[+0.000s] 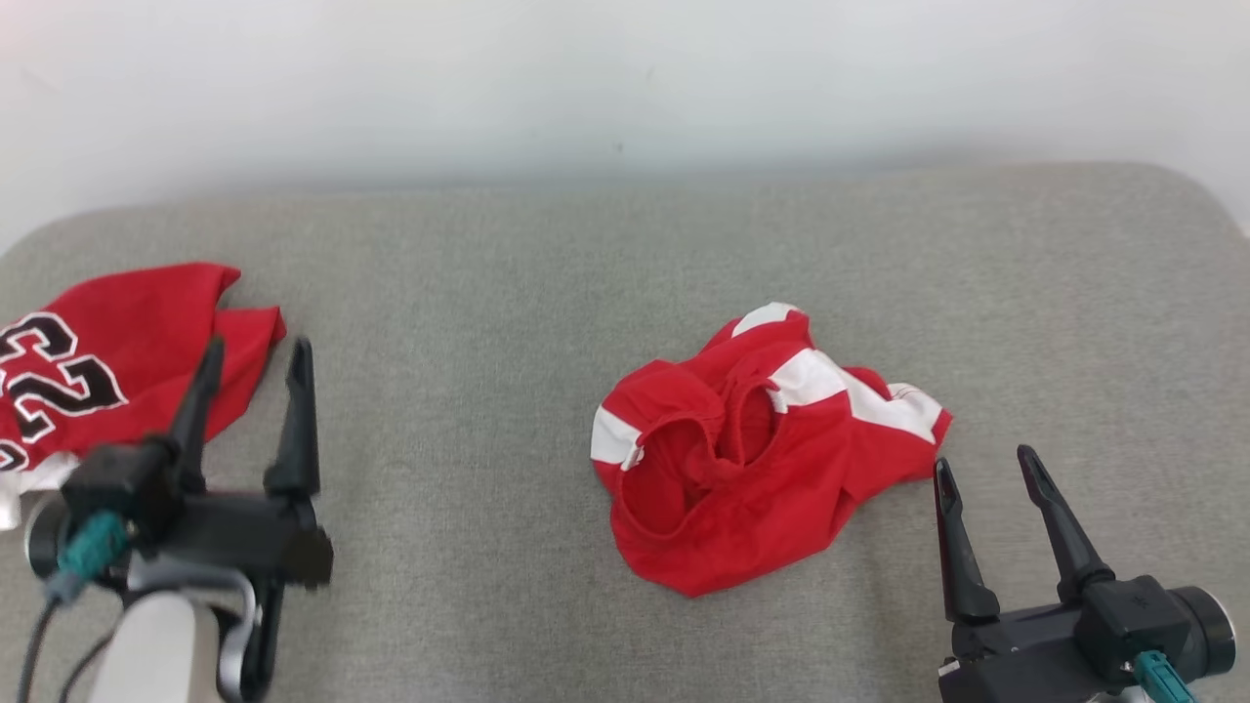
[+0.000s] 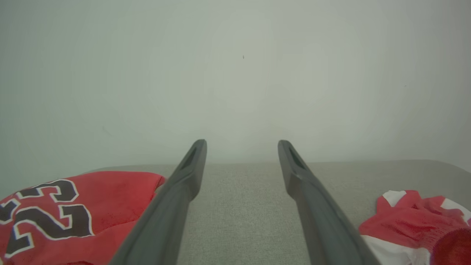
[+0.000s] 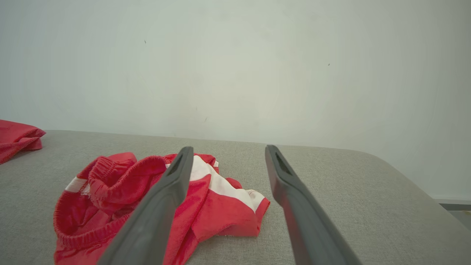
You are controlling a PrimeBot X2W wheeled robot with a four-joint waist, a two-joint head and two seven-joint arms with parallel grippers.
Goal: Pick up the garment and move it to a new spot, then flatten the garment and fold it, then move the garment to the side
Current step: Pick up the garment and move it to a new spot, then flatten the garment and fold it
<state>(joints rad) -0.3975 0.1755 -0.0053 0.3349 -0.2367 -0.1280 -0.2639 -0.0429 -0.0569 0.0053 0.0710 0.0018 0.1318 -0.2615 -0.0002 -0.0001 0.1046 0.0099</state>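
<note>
Shorts (image 1: 752, 449) look light, floppy, probably slick; I'd pinch the thick waistband (image 3: 128, 163). Left claw (image 1: 257, 344) and right claw (image 1: 984, 459) both wide open, empty.

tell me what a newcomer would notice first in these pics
The crumpled red garment with white stripes, heaped at the middle of the grey padded surface, grabs the eye first. Next comes a red jersey with black numbers at the surface's left edge. Both open grippers frame the scene: the left gripper by the jersey, the right gripper just beside the heap.
</note>
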